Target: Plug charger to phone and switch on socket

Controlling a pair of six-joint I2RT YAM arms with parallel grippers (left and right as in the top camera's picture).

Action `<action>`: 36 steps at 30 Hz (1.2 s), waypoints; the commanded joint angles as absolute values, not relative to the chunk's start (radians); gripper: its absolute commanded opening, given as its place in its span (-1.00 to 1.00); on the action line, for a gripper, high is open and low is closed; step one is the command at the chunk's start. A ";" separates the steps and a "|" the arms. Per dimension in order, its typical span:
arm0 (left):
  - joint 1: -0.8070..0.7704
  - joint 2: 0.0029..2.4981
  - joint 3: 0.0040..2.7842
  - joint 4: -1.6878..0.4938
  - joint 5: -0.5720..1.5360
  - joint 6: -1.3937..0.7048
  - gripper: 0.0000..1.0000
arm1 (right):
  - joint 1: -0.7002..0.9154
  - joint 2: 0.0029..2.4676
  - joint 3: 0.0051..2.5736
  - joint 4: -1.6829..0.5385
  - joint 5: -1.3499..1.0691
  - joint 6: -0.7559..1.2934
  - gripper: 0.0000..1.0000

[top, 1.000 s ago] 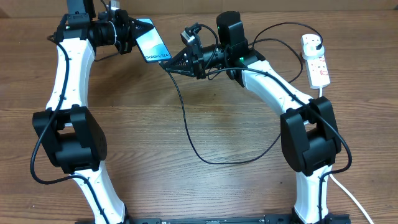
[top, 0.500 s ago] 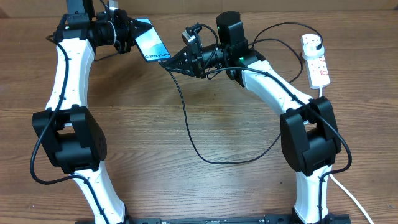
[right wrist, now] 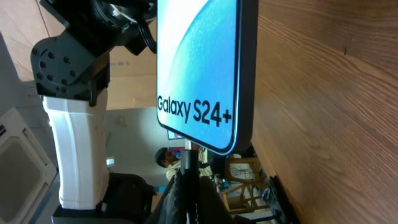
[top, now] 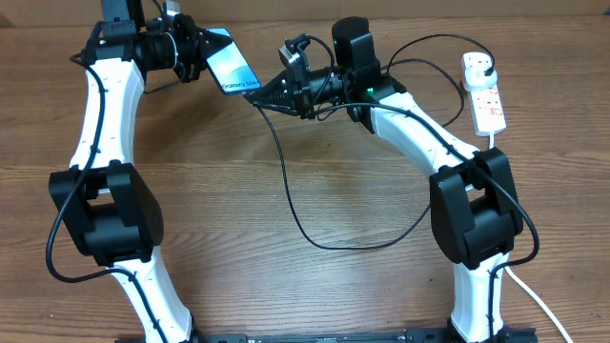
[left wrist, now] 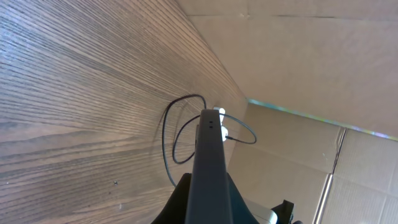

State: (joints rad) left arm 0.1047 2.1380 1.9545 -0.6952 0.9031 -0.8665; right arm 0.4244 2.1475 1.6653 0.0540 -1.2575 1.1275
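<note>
The right gripper [top: 258, 95] is clamped on the charger [top: 295, 205] just behind its connector tip [right wrist: 188, 163]. A grip that short leaves the thin cable too little free length to buckle when it is pushed. In the right wrist view the tip stands straight up at the phone [right wrist: 199, 68], right under the rounded bottom edge below the "Galaxy S24+" lettering. Whether it has entered the port or only touches the edge I cannot tell, as the dark rim hides the join.

The left gripper [top: 197, 52] is closed on the phone's far end and holds it clear of the table [top: 315, 286], left of centre. The screen is tilted up and the port end is turned toward the right arm. Held this way, the phone acts as a fixed target, and the left wrist view shows its thin edge running straight out from the fingers.

From the tip, the cable drops in a wide slack loop across the middle of the table and runs on to the far right. There its white plug [top: 487, 65] sits at the far end of the socket [top: 486, 100], seemingly already plugged in. The slack means nothing tugs on the connector. By my reading the seating step is under way and the switch is not yet pressed.
</note>
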 commanded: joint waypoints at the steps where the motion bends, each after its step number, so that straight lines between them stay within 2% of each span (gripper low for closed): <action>1: 0.091 2.138 1.957 -0.705 0.942 -0.873 -0.92 | 0.416 2.117 1.686 0.074 -1.217 1.131 -0.92; 36: 0.141 2.138 1.957 -0.699 1.014 -0.854 -0.92 | 0.418 2.117 1.686 0.074 -1.289 1.116 -0.92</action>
State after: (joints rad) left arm 0.1421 2.1380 1.9545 -0.7017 0.9691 -0.8619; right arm 0.4232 2.1475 1.6653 0.0666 -1.2930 1.1210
